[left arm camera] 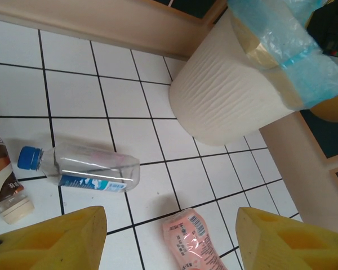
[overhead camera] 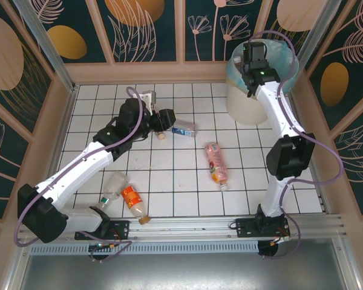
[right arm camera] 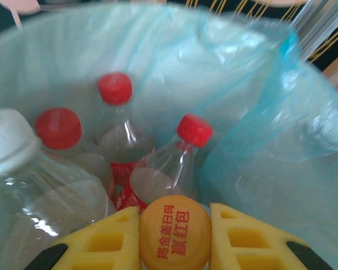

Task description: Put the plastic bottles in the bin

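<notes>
A white tiled floor point(overhead camera: 187, 181) lies between wood-framed teal walls point(overhead camera: 196, 42) with leaf patterns; a metal rail point(overhead camera: 187, 225) runs near.

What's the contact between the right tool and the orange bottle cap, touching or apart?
Touching. The right wrist view shows the orange cap wedged between the right tool's two yellow fingers, pressed against both with no gap.
</notes>
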Motion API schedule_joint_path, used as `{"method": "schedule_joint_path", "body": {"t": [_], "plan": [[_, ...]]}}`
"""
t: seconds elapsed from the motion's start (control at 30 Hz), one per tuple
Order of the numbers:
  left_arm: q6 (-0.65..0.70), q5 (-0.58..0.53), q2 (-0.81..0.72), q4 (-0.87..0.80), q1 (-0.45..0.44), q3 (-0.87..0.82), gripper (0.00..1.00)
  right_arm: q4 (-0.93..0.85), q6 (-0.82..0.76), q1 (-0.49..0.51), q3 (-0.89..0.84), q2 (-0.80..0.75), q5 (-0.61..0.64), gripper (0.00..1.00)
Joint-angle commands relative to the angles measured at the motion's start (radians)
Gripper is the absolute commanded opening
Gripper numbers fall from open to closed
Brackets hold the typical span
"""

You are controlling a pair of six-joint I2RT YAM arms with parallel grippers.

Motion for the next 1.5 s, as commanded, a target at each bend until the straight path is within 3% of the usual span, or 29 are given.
{"method": "schedule_joint_path", "body": {"t": [0.0,0.23,0.4,0.57,0.73,0.9,1.1,1.27,1.47], "plan": [[-0.018,-0.003,0.016,-0.018,-0.004,-0.014,0.63,-0.083,0.04,-0.01,0.043,0.034,-0.053,0.11],[-0.025,-0.008,0.011,0.002,-0.005,-0.04,0.63,-0.171,0.073,-0.034,0.153,0.115,-0.127,0.19],[-0.025,-0.005,0.03,0.004,-0.005,-0.036,0.64,-0.215,0.103,-0.032,0.271,0.12,-0.196,0.44],[-0.003,0.014,0.088,-0.033,-0.005,0.05,0.65,-0.179,0.138,-0.029,0.275,0.03,-0.226,0.59],[0.033,-0.021,0.105,-0.041,-0.005,0.106,0.65,-0.124,0.171,-0.028,0.195,-0.065,-0.25,0.6],[0.014,-0.043,0.081,-0.022,-0.005,0.072,0.65,-0.105,0.182,-0.023,0.124,-0.112,-0.308,0.48],[0.038,-0.106,0.066,-0.052,-0.005,0.071,0.65,-0.092,0.187,0.013,0.096,-0.172,-0.32,0.47],[0.066,-0.175,0.041,-0.09,-0.005,0.111,0.64,0.002,0.138,0.176,-0.049,-0.319,-0.268,0.48],[0.073,-0.303,-0.097,-0.108,-0.005,0.052,0.65,0.289,0.105,0.484,-0.571,-0.659,-0.234,0.51]]}}
